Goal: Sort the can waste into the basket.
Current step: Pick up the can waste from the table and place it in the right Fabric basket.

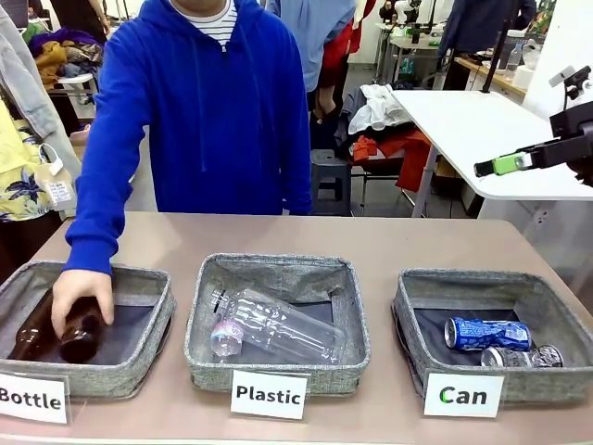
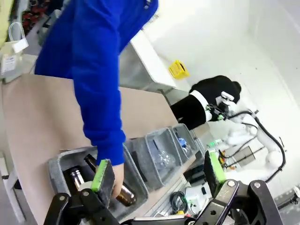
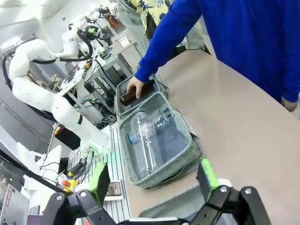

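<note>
Two cans lie in the grey basket (image 1: pixel 482 278) labelled "Can" at the front right: a blue can (image 1: pixel 486 333) and, in front of it, a dented silver can (image 1: pixel 522 357). My right gripper (image 1: pixel 505 165) hangs high at the right, well above and behind that basket. In the right wrist view the right gripper (image 3: pixel 152 177) is open with nothing between its green pads, and a grey basket edge (image 3: pixel 173 206) lies just below it. My left gripper (image 2: pixel 158 171) is open and empty too, high above the row of baskets, with the "Can" basket (image 2: pixel 185 138) farthest off.
A person in a blue hoodie reaches a hand (image 1: pixel 79 297) onto brown bottles (image 1: pixel 56 336) in the "Bottle" basket (image 1: pixel 139 278) at the left. The middle "Plastic" basket (image 1: pixel 278 269) holds clear plastic bottles (image 1: pixel 278 326). Bare tabletop lies behind the baskets.
</note>
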